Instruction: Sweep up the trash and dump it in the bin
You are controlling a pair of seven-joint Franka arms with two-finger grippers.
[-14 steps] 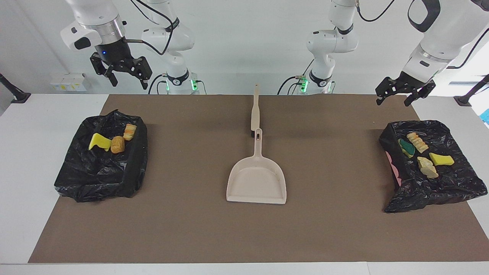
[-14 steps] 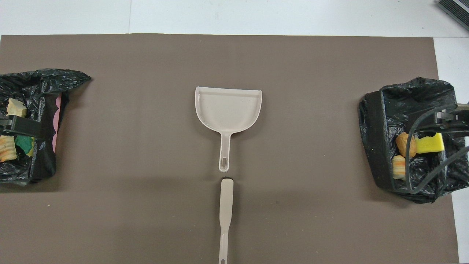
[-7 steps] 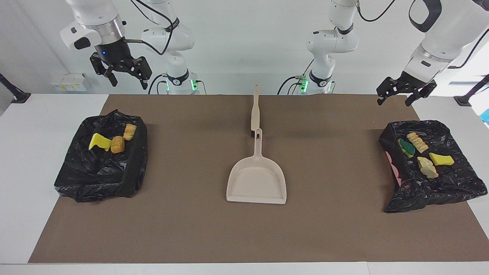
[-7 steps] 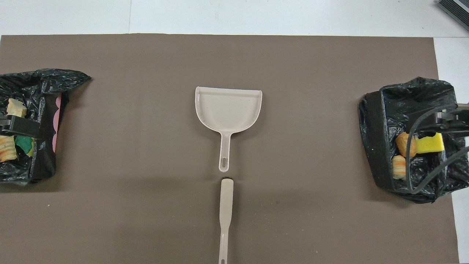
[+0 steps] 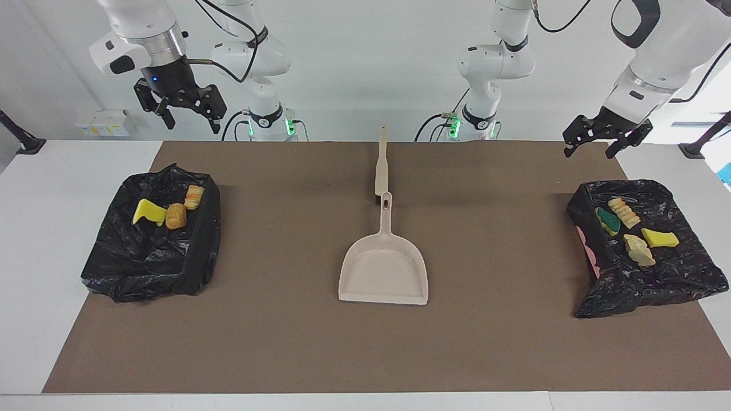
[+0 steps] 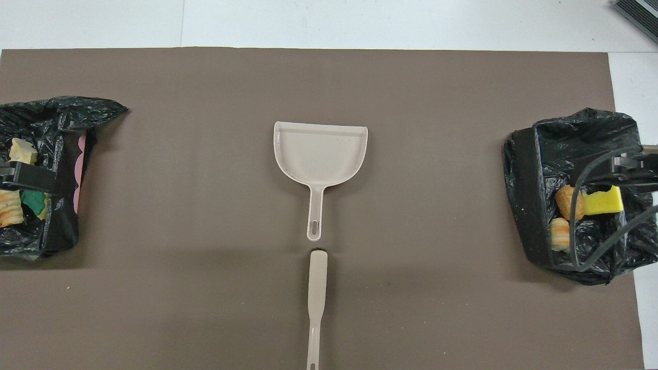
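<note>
I see both arms raised, each with its pincer spread wide and holding nothing. The left pincer hangs over the bin lined with a black bag at the left arm's end of the bench, where four scraps of trash lie: a ridged tan piece, a green-and-yellow sponge, a pale chunk and a yellow sponge. The right pincer hangs over the other bag-lined bin, which holds three scraps: yellow sponge, orange bread-like lump, striped piece. On the brown mat between the bins lies the beige dustpan, and the brush lies just at its handle tip, nearer the robots.
</note>
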